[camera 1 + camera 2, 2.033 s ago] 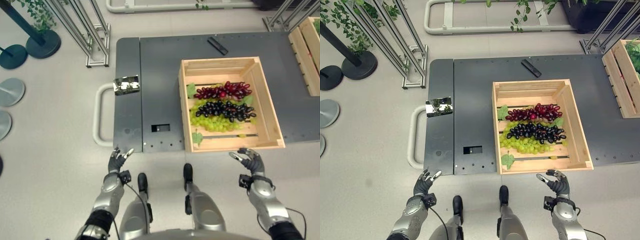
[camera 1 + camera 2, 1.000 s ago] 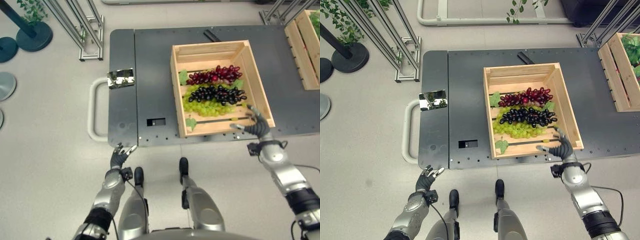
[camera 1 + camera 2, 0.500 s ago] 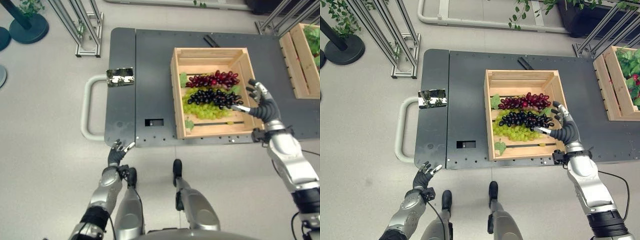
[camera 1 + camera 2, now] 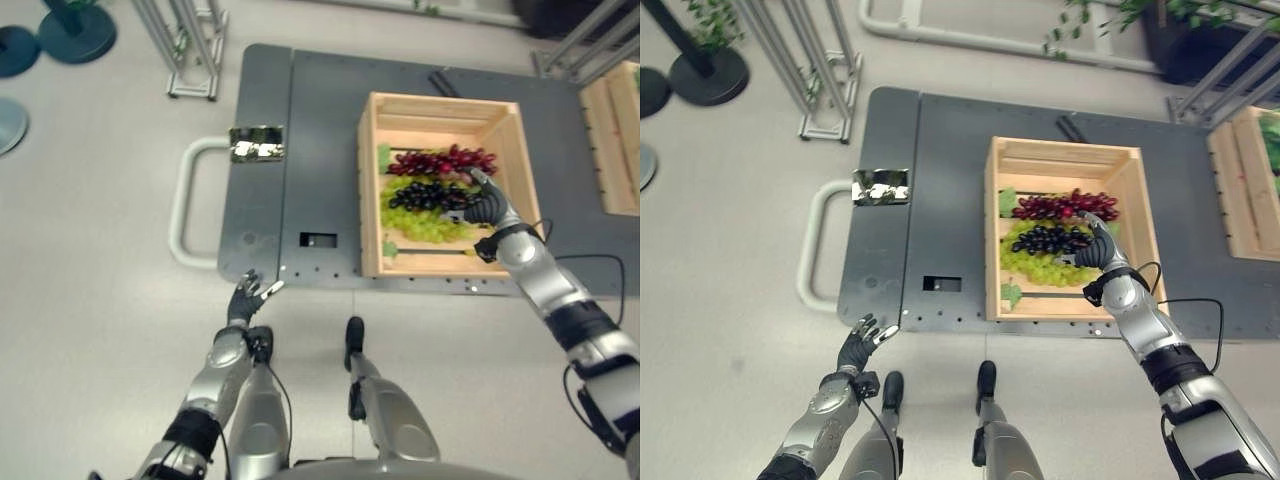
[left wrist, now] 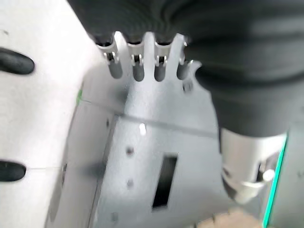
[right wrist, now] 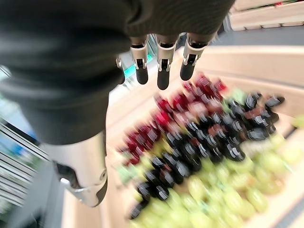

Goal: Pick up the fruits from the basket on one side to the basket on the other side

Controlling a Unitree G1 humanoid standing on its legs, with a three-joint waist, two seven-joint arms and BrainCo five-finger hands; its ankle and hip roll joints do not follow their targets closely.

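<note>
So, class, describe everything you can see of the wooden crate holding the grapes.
The wooden crate is pale, slatted and open-topped, sitting flat on the dark grey table. Inside lie three bunches in rows: red grapes farthest from the robot, black grapes in the middle, green grapes nearest, with some leaves. The right hand hovers, open, over the fruit.

Dark grey platform carrying a wooden crate under the right hand, plus a black bar beyond it and a shiny tray ahead of the left hand.
</note>
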